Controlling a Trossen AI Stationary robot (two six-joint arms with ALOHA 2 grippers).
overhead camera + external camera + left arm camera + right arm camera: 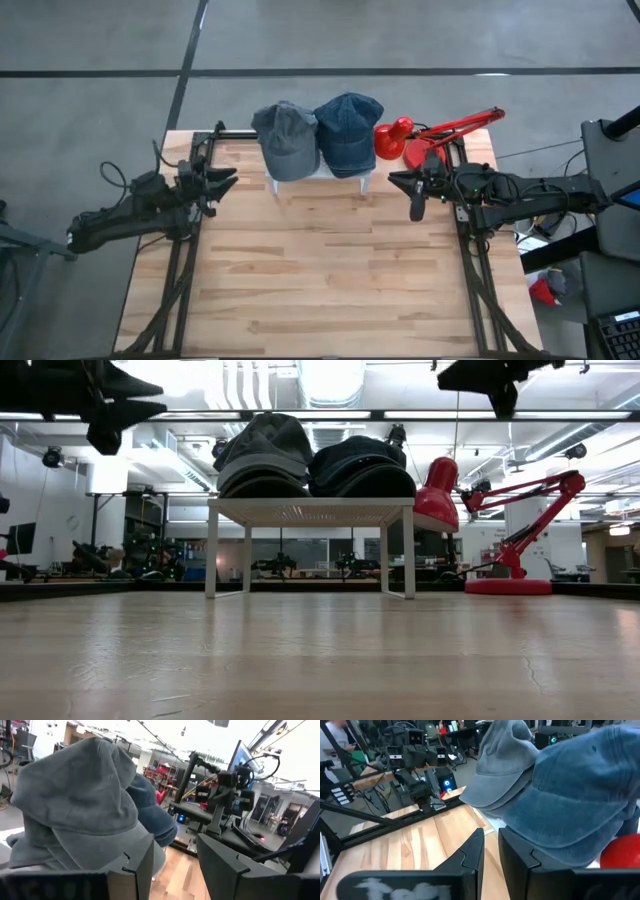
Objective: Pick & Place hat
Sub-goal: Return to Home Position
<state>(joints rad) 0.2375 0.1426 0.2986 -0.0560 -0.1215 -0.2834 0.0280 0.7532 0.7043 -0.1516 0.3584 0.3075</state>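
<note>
Gray fabric caps [286, 140] sit stacked on the left half of the white slatted shelf [320, 510], at the wooden tabletop's [320, 270] far edge. Sweeping across: left pincer [175, 840] hovers left of them, moderately wide, empty. Blue denim cap [348, 130], possibly a stack, touches the gray pile. Red desk lamp [393, 140] next. Right pincer [491, 832] hovers, narrow gap, empty.

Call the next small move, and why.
Probably fold both arms back into their rest pose. The gray caps and blue caps sit on the shelf, no cap lies on the table, and the left gripper and right gripper hang empty, apart from the shelf.
</note>
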